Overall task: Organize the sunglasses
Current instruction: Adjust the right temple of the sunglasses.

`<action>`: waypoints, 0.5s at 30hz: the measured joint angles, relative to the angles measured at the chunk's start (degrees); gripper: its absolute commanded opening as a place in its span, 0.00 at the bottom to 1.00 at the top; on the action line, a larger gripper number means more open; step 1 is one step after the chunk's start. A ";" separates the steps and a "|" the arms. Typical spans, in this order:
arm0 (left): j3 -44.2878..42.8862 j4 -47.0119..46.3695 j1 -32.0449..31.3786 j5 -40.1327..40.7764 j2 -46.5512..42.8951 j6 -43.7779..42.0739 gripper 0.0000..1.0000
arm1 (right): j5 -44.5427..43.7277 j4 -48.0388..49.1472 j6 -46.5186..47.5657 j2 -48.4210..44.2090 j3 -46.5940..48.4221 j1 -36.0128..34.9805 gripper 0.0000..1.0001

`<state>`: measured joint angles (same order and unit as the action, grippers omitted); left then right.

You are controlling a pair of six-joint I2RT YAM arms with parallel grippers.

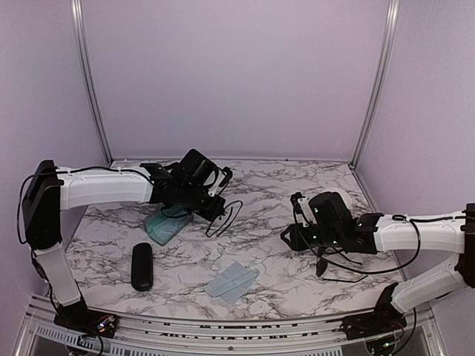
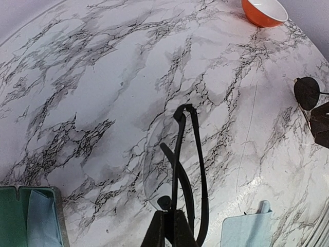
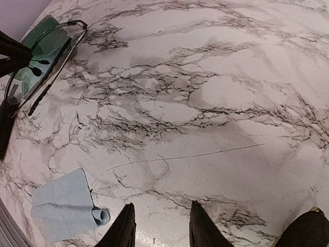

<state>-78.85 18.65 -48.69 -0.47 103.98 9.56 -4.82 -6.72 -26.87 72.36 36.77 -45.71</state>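
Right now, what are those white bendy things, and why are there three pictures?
They are two robot arms, a left arm and a right arm. One camera looks down from above. The other two sit on the wrists, so each sees its own claw. On the marble table lie an open green case, a black case and a blue cloth. The left claw is pinched shut on one pair of glasses. A second pair lies on the table under the right claw.
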 measured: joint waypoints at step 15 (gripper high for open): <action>0.46 0.04 -1.38 -4.61 -2.75 6.58 0.04 | 4.24 7.13 -2.56 12.79 7.43 -2.75 0.23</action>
<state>-78.39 18.70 -50.06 -5.08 101.23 16.14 -0.58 0.40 -29.43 85.14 44.21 -48.47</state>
